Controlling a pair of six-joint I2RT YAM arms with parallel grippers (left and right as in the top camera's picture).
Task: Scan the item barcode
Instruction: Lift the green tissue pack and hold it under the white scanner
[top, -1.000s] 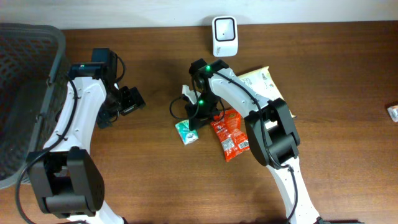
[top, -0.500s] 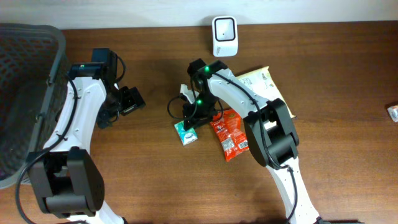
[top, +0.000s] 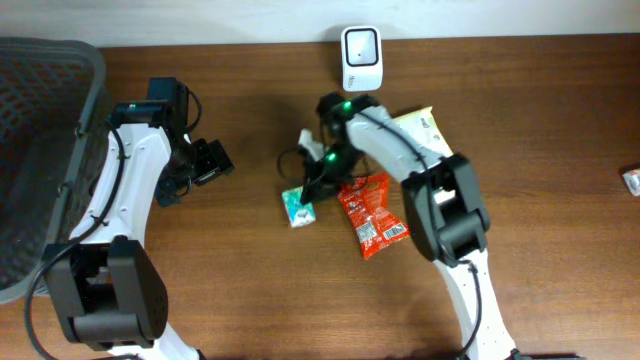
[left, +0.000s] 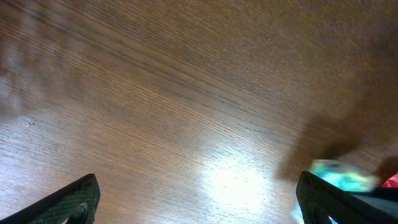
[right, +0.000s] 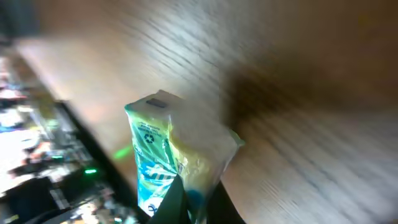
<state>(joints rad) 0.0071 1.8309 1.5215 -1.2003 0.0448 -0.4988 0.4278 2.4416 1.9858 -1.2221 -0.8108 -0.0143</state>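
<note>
A small green packet (top: 297, 208) is held just above the wooden table, left of a red snack packet (top: 372, 215). My right gripper (top: 314, 190) is down at the green packet's upper right edge. In the right wrist view the two dark fingertips (right: 177, 202) pinch the lower edge of the green packet (right: 158, 155), which is lifted off the table. The white scanner (top: 360, 57) sits at the table's far edge. My left gripper (top: 213, 160) hovers open over bare wood to the left; its wrist view shows both fingers (left: 71, 200) wide apart and the green packet (left: 341, 175) at the right.
A yellow bag (top: 418, 124) lies under the right arm, behind the red packet. A dark mesh basket (top: 40, 150) fills the left side. A small white object (top: 632, 180) sits at the right edge.
The right gripper opened briefly, then shut on the green packet's edge. Its arm shifted a little to the right and the packet turned slightly. The left arm stayed still.
</note>
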